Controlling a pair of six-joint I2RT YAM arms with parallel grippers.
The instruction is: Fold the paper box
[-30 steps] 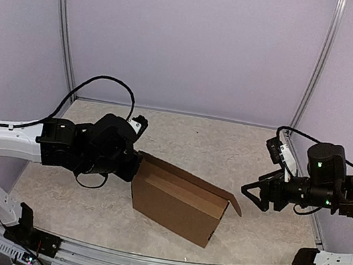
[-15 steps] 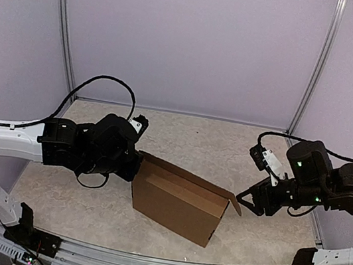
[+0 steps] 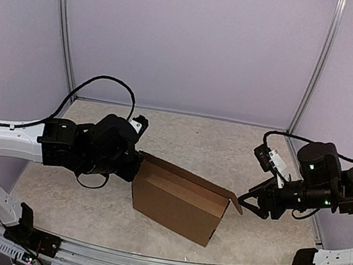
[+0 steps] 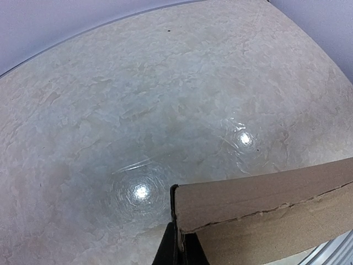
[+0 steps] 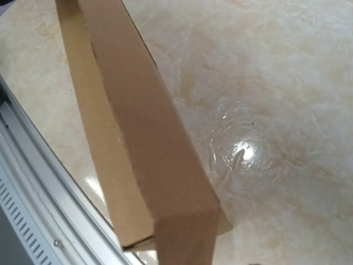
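Observation:
The paper box (image 3: 178, 203) is a plain brown cardboard box standing near the table's front, with its top open and a small flap (image 3: 236, 202) sticking out at its right end. My left gripper (image 3: 136, 165) is shut on the box's left upper edge. In the left wrist view its black fingers (image 4: 165, 251) pinch the cardboard wall (image 4: 265, 210). My right gripper (image 3: 244, 204) sits at the right flap with its jaws partly spread, the flap tip at its fingertips. The right wrist view shows the box (image 5: 138, 121) and the flap (image 5: 185, 237) running towards the camera. My own fingers are out of that frame.
The box stands on a beige marbled table (image 3: 215, 145). An aluminium rail (image 3: 156, 264) runs along the near edge, close to the box's front face, and also shows in the right wrist view (image 5: 33, 187). Lilac walls close the back and sides. A black cable (image 3: 104, 81) loops above the left arm.
My right gripper has moved left to the box's right flap and its jaws have narrowed. The left arm and the box have not moved.

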